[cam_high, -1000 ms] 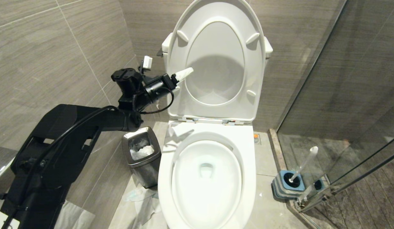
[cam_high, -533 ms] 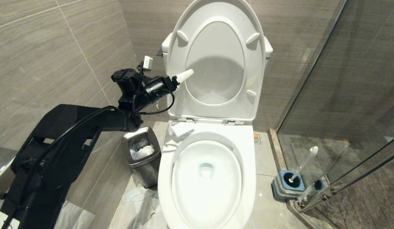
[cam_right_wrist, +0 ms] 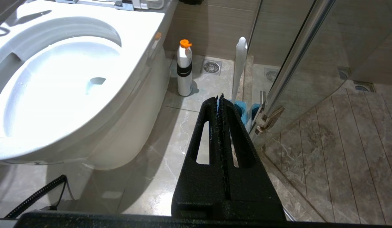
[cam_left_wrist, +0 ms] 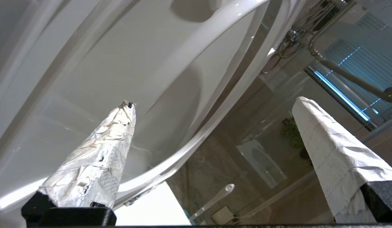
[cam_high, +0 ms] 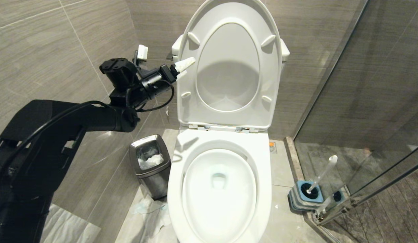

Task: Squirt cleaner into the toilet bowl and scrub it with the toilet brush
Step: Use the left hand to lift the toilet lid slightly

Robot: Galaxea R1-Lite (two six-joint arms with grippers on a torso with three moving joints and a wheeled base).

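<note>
Left gripper point(cam_high: 184, 64), fingers spread wide and empty, has risen beside the raised seat's point(cam_high: 190, 111) edge, leaving the toilet brush point(cam_high: 322, 175) untouched in its holder point(cam_high: 305, 195).

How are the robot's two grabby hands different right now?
The left gripper is wide open with nothing between its fingers, while the right gripper is shut tight. The left gripper's fingers are wrapped in white paper; the right gripper's are bare black. The left gripper is raised beside the lifted toilet seat; the right gripper sits low over the floor near the toilet brush. Neither holds anything.
</note>
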